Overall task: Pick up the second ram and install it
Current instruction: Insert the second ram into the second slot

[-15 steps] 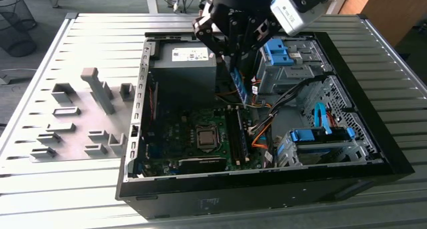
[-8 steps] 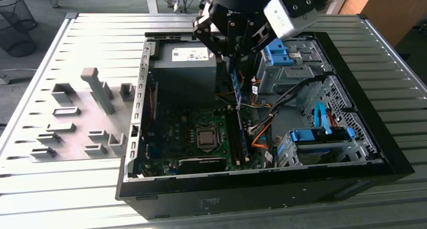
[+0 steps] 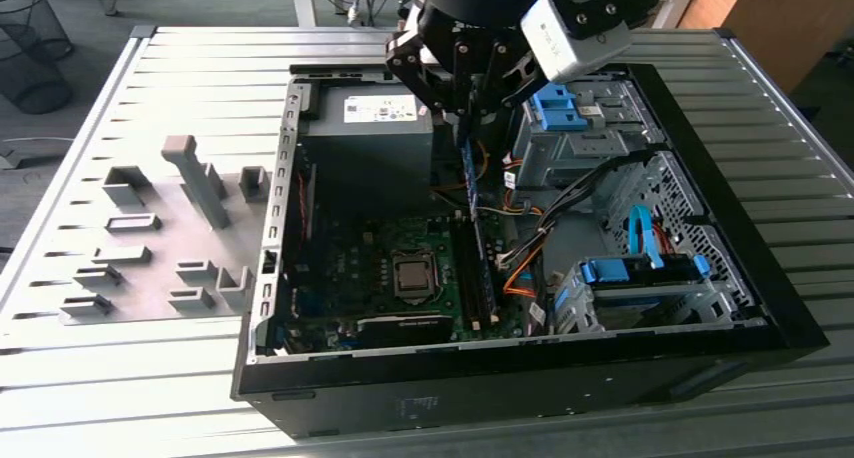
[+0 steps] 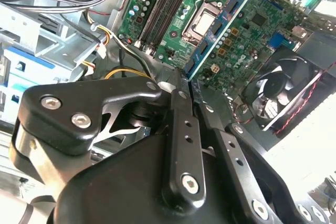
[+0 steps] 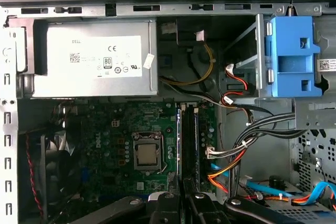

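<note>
Exterior view: gripper [image 3: 466,103] fingers clamp the second ram [image 3: 469,168] edge-on above the memory slots [image 3: 475,268]; any tilt could jam it against the latches.

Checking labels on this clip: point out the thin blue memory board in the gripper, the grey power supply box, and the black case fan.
Thin blue memory board [image 3: 469,173], exterior view, lower edge.
Grey power supply box [image 5: 94,59], first wrist view, white label.
Black case fan [image 4: 286,95], second wrist view, blades.

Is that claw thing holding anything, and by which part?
Yes: the gripper pinches the thin blue memory board by its upper end, hanging edge-down above the motherboard.
</note>
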Tool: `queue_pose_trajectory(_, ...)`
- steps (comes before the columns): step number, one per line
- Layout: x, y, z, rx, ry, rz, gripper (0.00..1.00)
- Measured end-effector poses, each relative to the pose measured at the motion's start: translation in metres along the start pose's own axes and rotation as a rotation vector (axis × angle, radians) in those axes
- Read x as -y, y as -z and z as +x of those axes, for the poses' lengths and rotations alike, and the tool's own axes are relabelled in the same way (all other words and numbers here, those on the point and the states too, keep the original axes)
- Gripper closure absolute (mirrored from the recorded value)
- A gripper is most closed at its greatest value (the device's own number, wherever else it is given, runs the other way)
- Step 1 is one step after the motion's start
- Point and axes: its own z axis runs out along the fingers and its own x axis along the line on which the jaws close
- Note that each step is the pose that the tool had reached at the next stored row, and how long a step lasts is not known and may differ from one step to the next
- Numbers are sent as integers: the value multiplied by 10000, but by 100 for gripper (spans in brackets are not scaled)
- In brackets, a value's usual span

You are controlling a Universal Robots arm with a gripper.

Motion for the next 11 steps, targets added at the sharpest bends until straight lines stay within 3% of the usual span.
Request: queue_pose_trajectory(11, 3, -157, 2, 0, 0, 2, 86)
